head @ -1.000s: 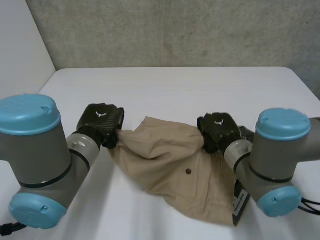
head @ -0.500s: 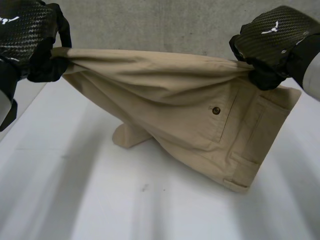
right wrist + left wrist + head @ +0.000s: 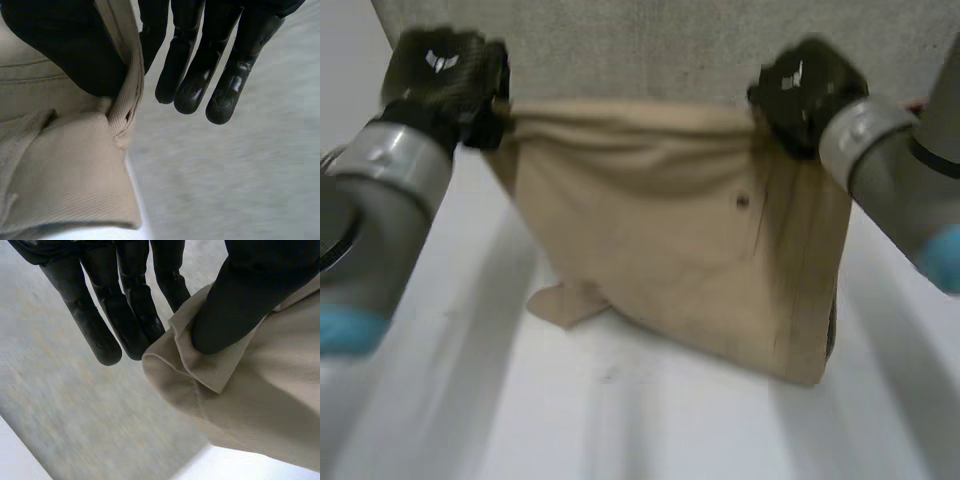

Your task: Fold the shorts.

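Note:
The tan shorts [image 3: 670, 240] hang in the air over the white table [image 3: 620, 420], stretched between both hands, with a dark button [image 3: 742, 202] on a back pocket. My left hand [image 3: 445, 75] pinches one top corner of the shorts [image 3: 235, 390] between thumb and fingers [image 3: 125, 315]. My right hand [image 3: 805, 90] pinches the other top corner at the waistband [image 3: 125, 90] in the same way. The lower edge of the shorts trails down, and a folded flap [image 3: 565, 300] touches the table.
A grey concrete wall [image 3: 640, 50] stands behind the table. The near part of the table [image 3: 470, 400] in front of the hanging shorts is bare white surface. Both grey forearms reach in from the sides.
Both hands lifted the shorts off the table and now hold them farther out, hanging more upright. The lower edge has mostly risen off the table.

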